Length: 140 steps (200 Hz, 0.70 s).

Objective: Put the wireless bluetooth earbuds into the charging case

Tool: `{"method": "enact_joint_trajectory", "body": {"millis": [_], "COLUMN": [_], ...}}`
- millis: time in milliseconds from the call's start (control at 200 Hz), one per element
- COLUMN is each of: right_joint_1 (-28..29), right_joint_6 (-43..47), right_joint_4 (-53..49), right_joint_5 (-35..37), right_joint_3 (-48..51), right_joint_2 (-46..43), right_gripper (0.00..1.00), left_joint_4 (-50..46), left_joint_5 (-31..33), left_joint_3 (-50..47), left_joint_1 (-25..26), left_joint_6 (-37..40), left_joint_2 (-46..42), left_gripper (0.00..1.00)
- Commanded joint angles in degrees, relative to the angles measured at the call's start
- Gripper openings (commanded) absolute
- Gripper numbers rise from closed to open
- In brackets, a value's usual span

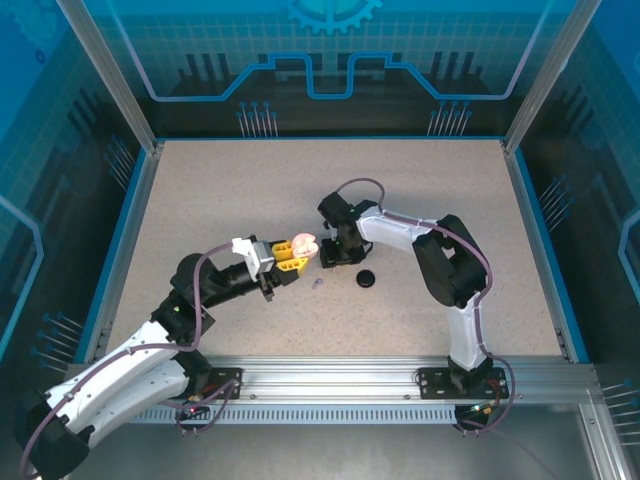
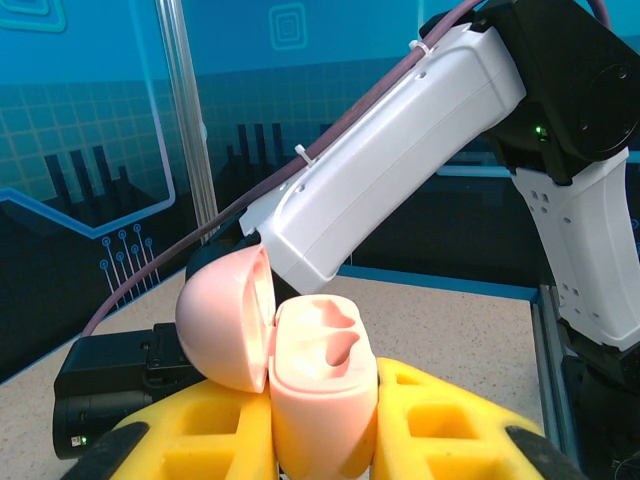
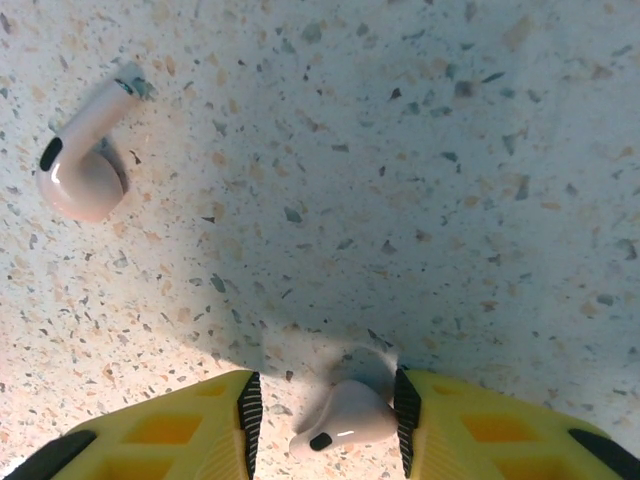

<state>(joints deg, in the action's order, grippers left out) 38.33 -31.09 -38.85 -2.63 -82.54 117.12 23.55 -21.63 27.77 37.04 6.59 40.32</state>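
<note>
Pink charging case (image 2: pixel 320 370) (lid up) clamped in left hand (image 1: pixel 290 257); right hand (image 3: pixel 325 412) spread, straddling pink earbud (image 3: pixel 345 418).

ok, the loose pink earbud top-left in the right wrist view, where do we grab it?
Probably the rounded head of the loose earbud, straight down from above. It lies flat on the table, stem angled up-right, so close the right claw across the head, perpendicular to the stem, leaving the stem free for the charging case.

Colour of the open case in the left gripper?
The case is pale pink all over; clearest in the left wrist view.
</note>
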Motion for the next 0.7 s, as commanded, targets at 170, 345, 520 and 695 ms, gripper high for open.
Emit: {"method": "enact_joint_trajectory", "body": {"millis": [170, 345, 520, 695], "right_joint_1": [1.72, 1.99, 2.19, 2.36], "right_joint_6": [0.67, 0.62, 1.49, 2.54], "right_joint_4": [-4.02, -4.47, -5.56, -8.23], "right_joint_5": [0.87, 1.09, 1.59, 5.54], "right_joint_3": [-2.57, -3.06, -3.94, -4.25], "right_joint_2": [2.44, 3.37, 4.26, 3.35], "right_gripper": [0.4, 0.39, 0.37, 0.39], "left_joint_4": [-0.07, -0.35, -0.47, -0.61], "left_joint_5": [0.97, 1.06, 1.15, 1.3], "left_joint_3": [-1.05, -1.13, -1.2, -1.23], "left_joint_1": [0.47, 0.46, 0.44, 0.49], "left_joint_6": [1.41, 1.41, 1.4, 1.5], "left_joint_2": [-0.92, -1.09, -1.12, -1.28], "left_gripper": [0.1, 0.1, 0.11, 0.11]}}
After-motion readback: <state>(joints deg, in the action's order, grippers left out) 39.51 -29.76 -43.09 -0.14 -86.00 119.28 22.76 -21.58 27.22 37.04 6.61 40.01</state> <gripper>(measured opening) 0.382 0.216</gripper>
